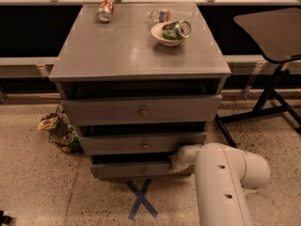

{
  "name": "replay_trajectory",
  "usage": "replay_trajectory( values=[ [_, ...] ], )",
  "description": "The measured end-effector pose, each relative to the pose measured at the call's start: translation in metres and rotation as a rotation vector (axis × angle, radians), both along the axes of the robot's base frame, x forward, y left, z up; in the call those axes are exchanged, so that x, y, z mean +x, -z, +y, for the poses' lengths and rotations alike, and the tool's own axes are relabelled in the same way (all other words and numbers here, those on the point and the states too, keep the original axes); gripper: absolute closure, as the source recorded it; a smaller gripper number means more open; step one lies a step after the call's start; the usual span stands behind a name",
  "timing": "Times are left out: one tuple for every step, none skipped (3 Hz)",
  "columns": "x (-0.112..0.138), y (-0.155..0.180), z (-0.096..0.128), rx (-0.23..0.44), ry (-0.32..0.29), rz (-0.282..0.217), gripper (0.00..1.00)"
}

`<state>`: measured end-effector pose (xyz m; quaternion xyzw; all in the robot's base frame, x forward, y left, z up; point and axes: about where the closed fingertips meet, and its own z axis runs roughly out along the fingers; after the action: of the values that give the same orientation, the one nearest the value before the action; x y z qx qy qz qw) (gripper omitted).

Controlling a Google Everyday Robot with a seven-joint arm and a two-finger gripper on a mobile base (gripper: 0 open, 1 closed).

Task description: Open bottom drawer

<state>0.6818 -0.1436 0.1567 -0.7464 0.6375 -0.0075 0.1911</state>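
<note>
A grey three-drawer cabinet (141, 55) stands in the middle of the camera view. Its bottom drawer (127, 170) is the lowest front, with a small round knob (145, 171) at its centre. A dark gap shows above that front. My white arm (225, 182) comes in from the lower right. My gripper (176, 162) sits at the right end of the bottom drawer front, at its top edge, to the right of the knob. The arm hides only the right part of the gripper.
The top drawer (141, 109) and middle drawer (141, 144) also show dark gaps above them. On the cabinet top are a bowl holding a green can (171, 31), a red can (105, 11) and a bottle (162, 14). A wire basket of trash (61, 131) lies on the floor at left, a chair (273, 46) stands at right, and a blue tape X (141, 199) marks the floor.
</note>
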Motion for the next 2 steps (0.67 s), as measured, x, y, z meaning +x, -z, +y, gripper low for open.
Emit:
replay_trajectory(
  values=[
    [0.0011,0.0,0.0,0.0,0.0,0.0,1.0],
    [0.0011,0.0,0.0,0.0,0.0,0.0,1.0]
  ],
)
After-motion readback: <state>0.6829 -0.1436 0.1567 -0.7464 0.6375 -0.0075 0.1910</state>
